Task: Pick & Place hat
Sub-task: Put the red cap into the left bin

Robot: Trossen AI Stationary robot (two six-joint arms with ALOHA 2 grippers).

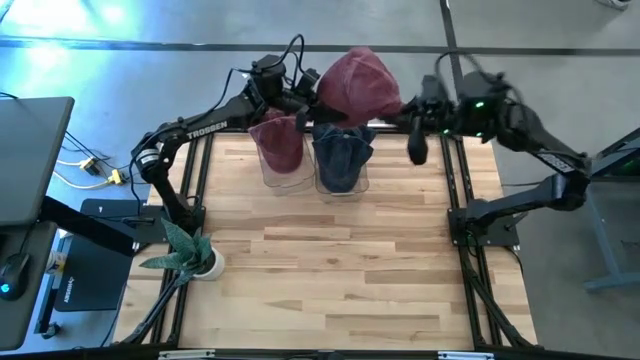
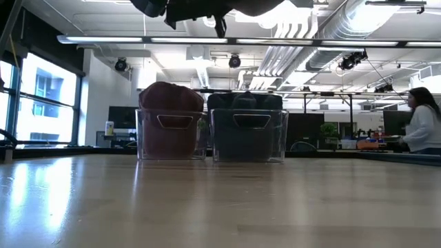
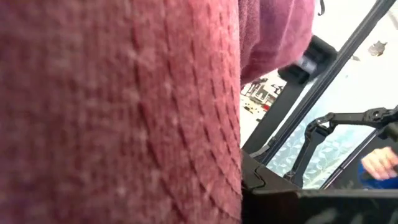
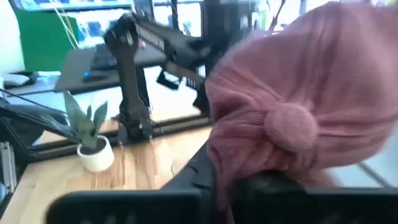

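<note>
I see the maroon hat (image 1: 358, 84) aloft over two bins (image 1: 312, 168), w/ left gripper (image 1: 312, 103) and right gripper (image 1: 400, 112) at its edges. Left jaws shut, right jaws closing.

Dark red stitched hat (image 3: 118, 112): fills left and centre of frame, folded edge upper centre | black metal frame struts (image 3: 311, 93): right, diagonal | blue-sleeved person's hand (image 3: 379, 165): lower right, blurred.
</note>
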